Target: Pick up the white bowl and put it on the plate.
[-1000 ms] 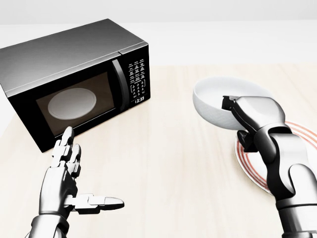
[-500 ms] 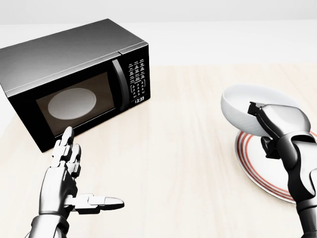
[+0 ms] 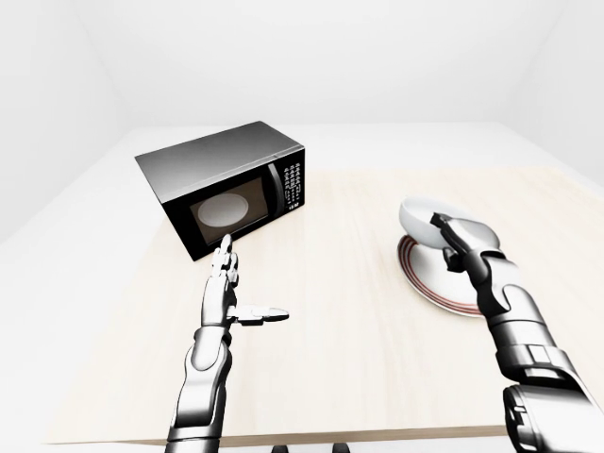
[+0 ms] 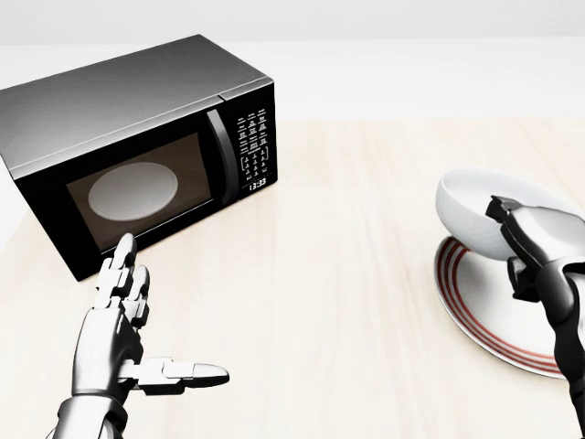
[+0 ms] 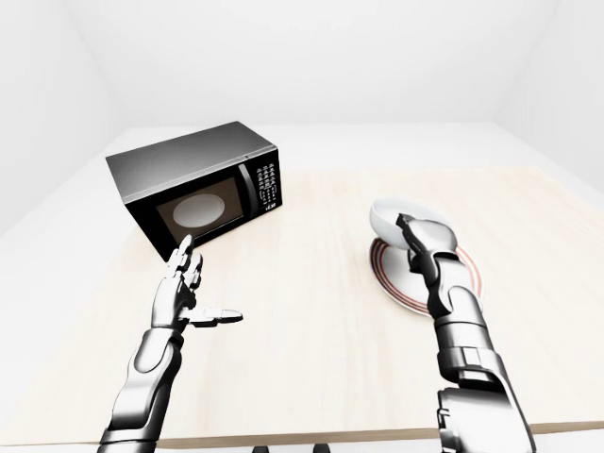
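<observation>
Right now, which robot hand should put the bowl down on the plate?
The right robot hand. It already grips the bowl by its rim, held over the plate. The left robot hand is open and empty, near the microwave, far from the plate.

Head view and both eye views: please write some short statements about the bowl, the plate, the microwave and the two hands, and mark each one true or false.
1. The right hand holds the white bowl by its rim. True.
2. The white bowl lies flat in the middle of the plate. False: it is tilted in the hand, over the plate's upper left edge.
3. The microwave has its door shut. True.
4. The left hand grips the microwave handle. False: it is open, holds nothing and hangs below the microwave in the head view.
5. The plate has red rings near its rim. True.
6. The plate is inside the microwave. False: it lies on the table.
</observation>
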`<state>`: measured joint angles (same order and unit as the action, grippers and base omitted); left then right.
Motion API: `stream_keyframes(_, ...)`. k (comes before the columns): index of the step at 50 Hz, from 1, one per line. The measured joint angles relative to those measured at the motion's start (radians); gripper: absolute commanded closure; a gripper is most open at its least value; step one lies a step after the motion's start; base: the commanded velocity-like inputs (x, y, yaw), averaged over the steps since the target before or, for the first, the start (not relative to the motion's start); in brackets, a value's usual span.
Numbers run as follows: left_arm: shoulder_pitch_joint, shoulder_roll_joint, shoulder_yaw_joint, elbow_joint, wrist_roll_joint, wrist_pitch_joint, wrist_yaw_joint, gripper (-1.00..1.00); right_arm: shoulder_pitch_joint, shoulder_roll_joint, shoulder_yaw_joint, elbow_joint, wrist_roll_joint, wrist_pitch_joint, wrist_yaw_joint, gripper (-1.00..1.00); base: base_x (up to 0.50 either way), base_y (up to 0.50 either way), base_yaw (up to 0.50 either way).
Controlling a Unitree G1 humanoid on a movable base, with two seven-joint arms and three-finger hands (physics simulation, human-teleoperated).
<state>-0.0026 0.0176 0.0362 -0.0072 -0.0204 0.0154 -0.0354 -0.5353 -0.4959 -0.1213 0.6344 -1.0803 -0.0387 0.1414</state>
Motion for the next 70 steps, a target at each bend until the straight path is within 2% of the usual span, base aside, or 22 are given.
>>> stream_keyframes(4, 0.0, 0.0, 0.0, 0.0, 0.0, 0.0, 0.0, -1.0, 0.003, -0.007, -0.002, 0.008, -0.033, 0.0, -0.006, 1.0, 0.0, 0.0, 0.0)
stream_keyframes(54, 0.0, 0.0, 0.0, 0.0, 0.0, 0.0, 0.0, -1.0, 0.124, -0.061, -0.06, -0.007, -0.035, 0.002, -0.026, 1.0, 0.0, 0.0, 0.0)
stream_keyframes(70, 0.0, 0.0, 0.0, 0.0, 0.0, 0.0, 0.0, -1.0, 0.146, -0.061, -0.062, -0.002, 0.035, 0.004, -0.031, 1.0, 0.0, 0.0, 0.0)
